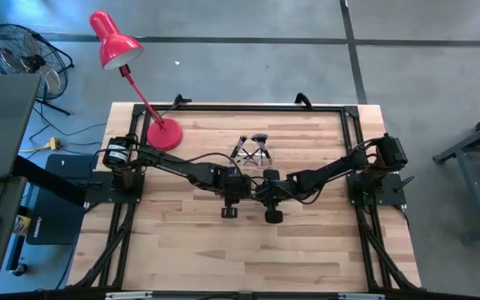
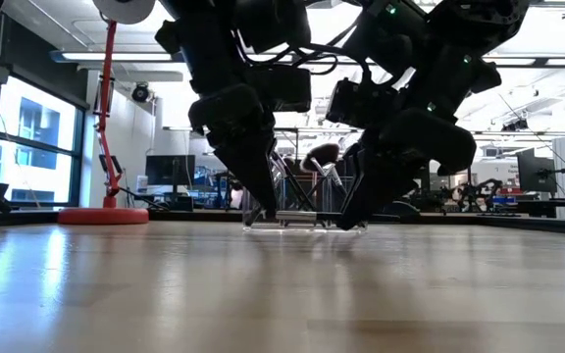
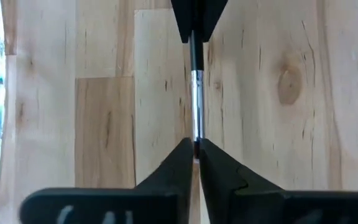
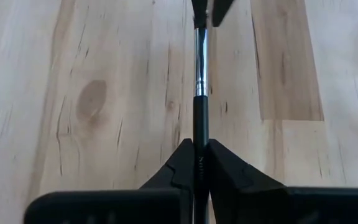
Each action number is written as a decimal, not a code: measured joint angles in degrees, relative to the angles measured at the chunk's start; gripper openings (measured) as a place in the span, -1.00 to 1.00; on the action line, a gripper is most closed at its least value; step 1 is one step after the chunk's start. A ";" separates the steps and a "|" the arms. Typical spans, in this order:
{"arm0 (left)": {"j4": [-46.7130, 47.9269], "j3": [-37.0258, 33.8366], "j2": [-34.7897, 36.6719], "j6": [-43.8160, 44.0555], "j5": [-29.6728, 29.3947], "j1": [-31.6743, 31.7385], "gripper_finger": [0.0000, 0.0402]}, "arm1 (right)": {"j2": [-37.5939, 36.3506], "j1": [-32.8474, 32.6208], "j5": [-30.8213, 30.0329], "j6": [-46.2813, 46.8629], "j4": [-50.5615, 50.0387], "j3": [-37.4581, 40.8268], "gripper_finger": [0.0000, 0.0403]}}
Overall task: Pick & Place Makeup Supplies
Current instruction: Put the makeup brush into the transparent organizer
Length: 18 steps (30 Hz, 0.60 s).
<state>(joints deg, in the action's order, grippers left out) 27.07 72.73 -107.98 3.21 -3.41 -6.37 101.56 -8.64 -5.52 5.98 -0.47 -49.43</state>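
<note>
Your left gripper's (image 3: 194, 149) fingers are clamped on one end of a thin silver-and-black brush (image 3: 195, 93), and your right gripper (image 4: 199, 148) pinches the other end. It is held above the wooden table (image 1: 307, 242), near the clear holder (image 1: 252, 148). You can read no writing on it.

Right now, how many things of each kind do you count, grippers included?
Lamp: 1
Clear holder: 1
Brush, gripped at both ends: 1
Grippers: 2, the left gripper and right gripper
Total: 5, plus 2 other brushes in the holder
</note>
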 joint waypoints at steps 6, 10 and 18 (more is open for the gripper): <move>0.98 0.00 0.04 -0.43 -1.93 0.00 -0.61 | 0.00 0.02 -0.08 0.81 -0.32 0.00 -0.87; 6.68 1.01 0.56 -0.36 -1.61 0.00 -0.49 | 0.00 0.04 -0.07 3.20 -1.76 0.09 -0.88; 7.46 -5.73 9.89 2.39 -4.06 0.00 -0.46 | 0.00 0.03 -0.04 6.52 -2.31 0.09 -0.91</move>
<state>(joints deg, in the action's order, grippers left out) 34.53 67.00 -98.10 5.61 -7.47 -6.37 101.56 -8.61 -5.56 12.49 -2.77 -49.34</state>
